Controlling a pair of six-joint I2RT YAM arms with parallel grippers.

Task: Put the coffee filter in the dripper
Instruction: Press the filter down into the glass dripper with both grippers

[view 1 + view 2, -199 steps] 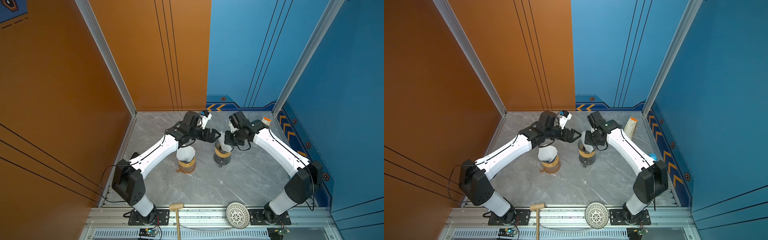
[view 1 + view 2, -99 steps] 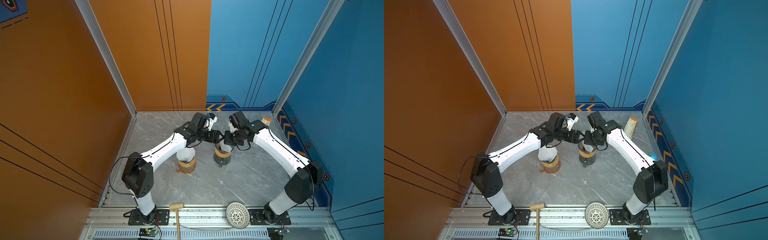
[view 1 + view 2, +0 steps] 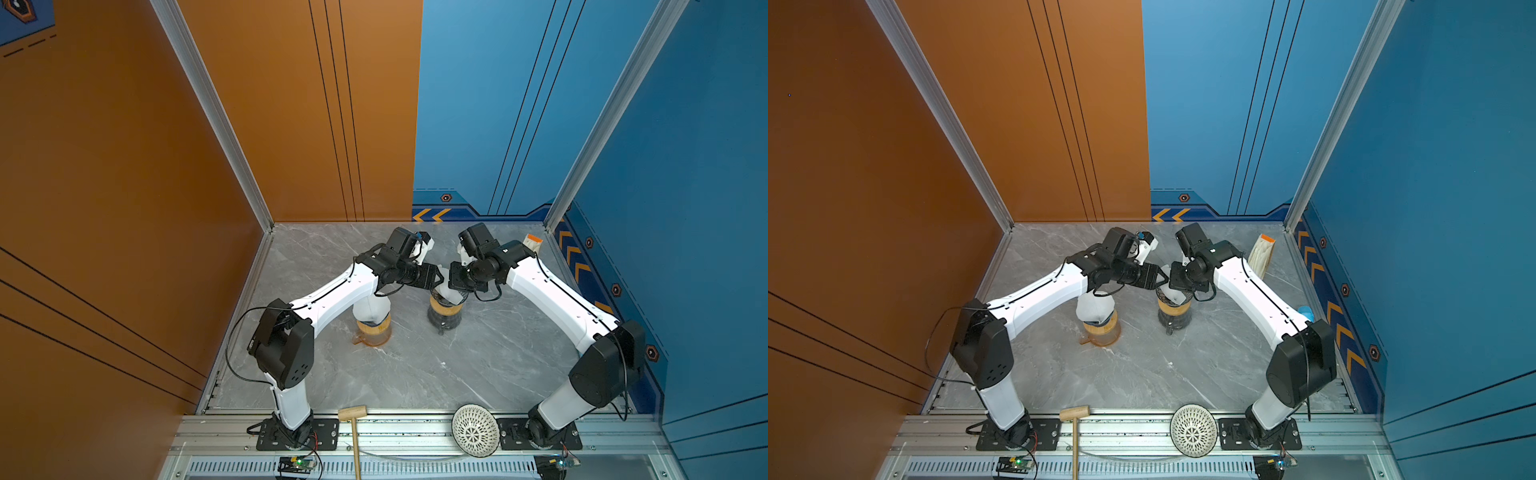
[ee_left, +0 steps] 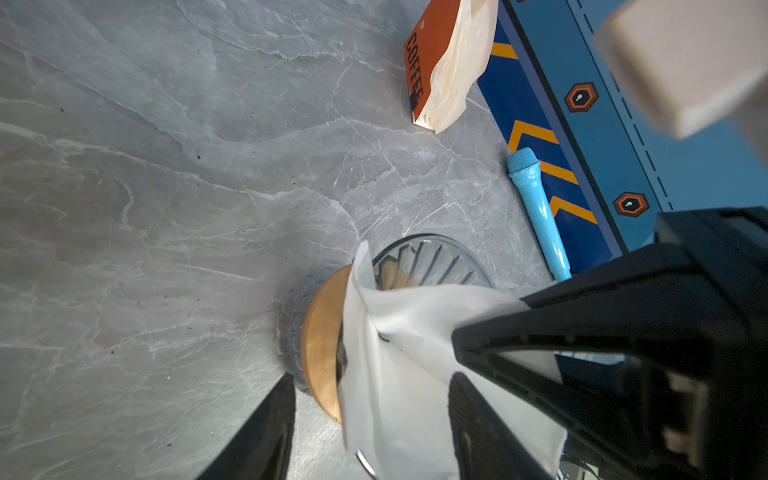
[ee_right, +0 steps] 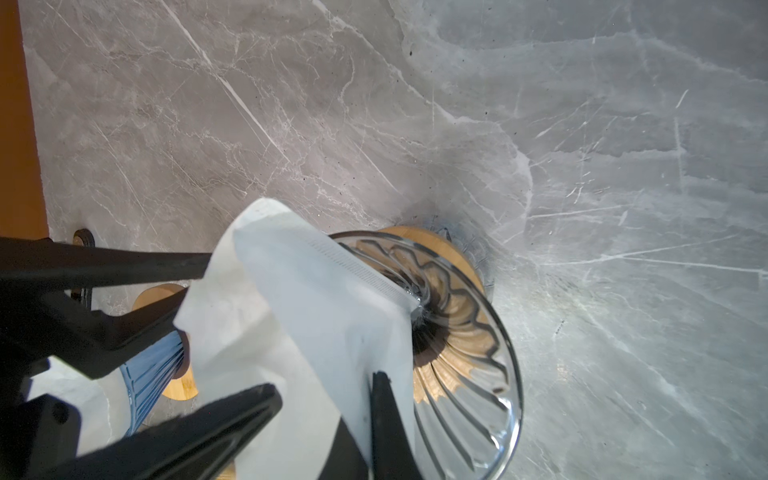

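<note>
Nearest, the white paper coffee filter [image 5: 299, 316] is a creased, half-folded cone with a ribbed seam along one edge. The right end effector [image 5: 326, 386] is clamped on its upper part. The left end effector [image 4: 370, 376] straddles another edge, jaws apart. Farther on, the filter's tip sits inside the clear ribbed glass dripper [image 5: 469, 332], which rests on a wooden collar [image 5: 436, 245] above the grey marble tabletop [image 5: 623, 166].

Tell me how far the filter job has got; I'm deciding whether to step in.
Done: the coffee filter is lifted and its tip reaches into the glass dripper. In hand: the right gripper pinches the folded filter while the left gripper has its open jaws straddling the filter's edge. Left: open the filter out, seat it fully in the dripper, let go.
</note>
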